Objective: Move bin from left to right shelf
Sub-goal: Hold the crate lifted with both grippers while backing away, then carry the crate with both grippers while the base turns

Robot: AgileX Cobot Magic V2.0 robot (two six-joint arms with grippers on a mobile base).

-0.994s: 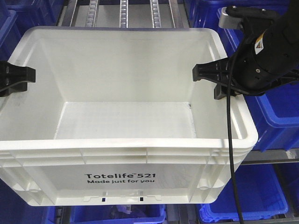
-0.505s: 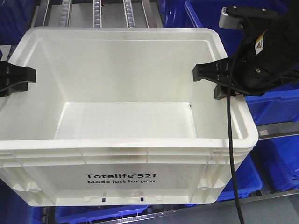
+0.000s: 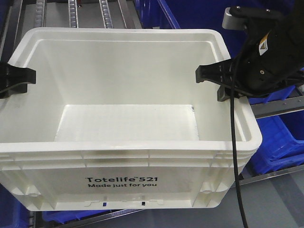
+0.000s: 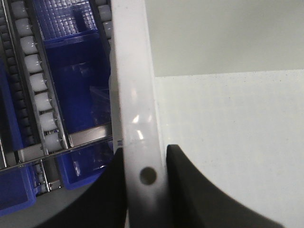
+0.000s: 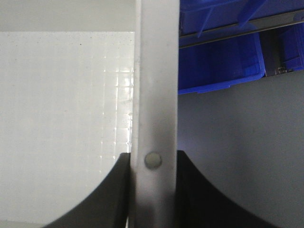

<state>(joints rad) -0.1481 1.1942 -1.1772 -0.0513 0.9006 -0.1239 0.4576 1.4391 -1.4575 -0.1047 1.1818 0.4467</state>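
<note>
— Two arms on it, one at each end. Front view: the bin (image 3: 123,147) hangs in the air above the blue bins (image 3: 280,137) and roller rails (image 3: 73,12), its long axis running arm to arm.
— And the grip?
— The left gripper (image 3: 19,80) bites the left short rim, the right gripper (image 3: 211,83) the right one.
— Left wrist view?
— Fingers (image 4: 109,194) narrow, pinching the rim from both sides, with the rollers below.
— Right wrist?
— Same again: fingers (image 5: 114,190) clamped astride the rim, blue bins beyond.
— What next?
— Sideways along that long axis, I'd say. The right arm is nearer the right shelf, so it leads. Both must travel together, or the rim slips.
</note>
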